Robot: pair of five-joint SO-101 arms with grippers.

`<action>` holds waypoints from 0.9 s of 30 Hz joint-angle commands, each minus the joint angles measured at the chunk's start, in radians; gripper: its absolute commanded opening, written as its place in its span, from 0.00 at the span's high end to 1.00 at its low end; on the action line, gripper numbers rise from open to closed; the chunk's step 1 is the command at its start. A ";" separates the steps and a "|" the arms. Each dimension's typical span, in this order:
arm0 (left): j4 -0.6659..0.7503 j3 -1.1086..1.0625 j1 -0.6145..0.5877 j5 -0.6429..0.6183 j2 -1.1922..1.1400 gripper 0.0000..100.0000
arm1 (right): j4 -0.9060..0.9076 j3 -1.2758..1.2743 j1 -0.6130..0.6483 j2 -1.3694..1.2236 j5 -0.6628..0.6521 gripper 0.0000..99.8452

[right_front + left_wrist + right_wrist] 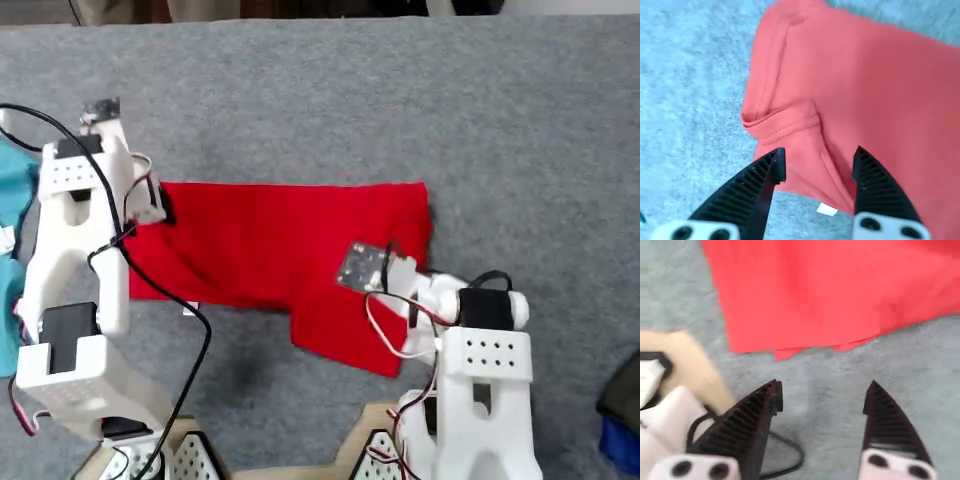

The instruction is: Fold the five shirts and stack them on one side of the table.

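Centre frame, the red shirt (280, 250) looks limp and light; pinch its hemmed sleeve edge (782, 124) under the left end effector (818, 161), jaws parted; right end effector (823, 391) likewise parted

This is a robot test bench, most likely in a lab or workshop. The table (520, 120) is covered edge to edge in grey felt-like cloth. At its near edge stand a left arm (75, 270) and a right arm (480, 370), both of white plastic with bare cables (205, 340), on a wooden board (290, 473). A red shirt (250, 250) lies flat on the cloth.
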State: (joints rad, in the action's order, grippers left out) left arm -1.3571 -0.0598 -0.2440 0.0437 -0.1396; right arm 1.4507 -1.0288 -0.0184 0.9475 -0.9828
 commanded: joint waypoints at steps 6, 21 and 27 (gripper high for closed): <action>-0.109 0.252 0.097 -0.152 0.005 0.84 | -0.233 0.203 0.035 0.019 0.138 0.95; 0.049 0.227 0.190 -0.250 -0.140 0.98 | -0.445 0.562 0.110 -0.562 0.440 0.99; -0.006 0.207 0.100 -0.239 -0.217 0.98 | -0.445 0.776 0.131 -0.834 0.474 0.99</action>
State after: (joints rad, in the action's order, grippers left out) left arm -1.3357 0.1412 -0.0936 -0.2033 -0.3682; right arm 1.0242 -0.3828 0.0875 0.2064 -0.5255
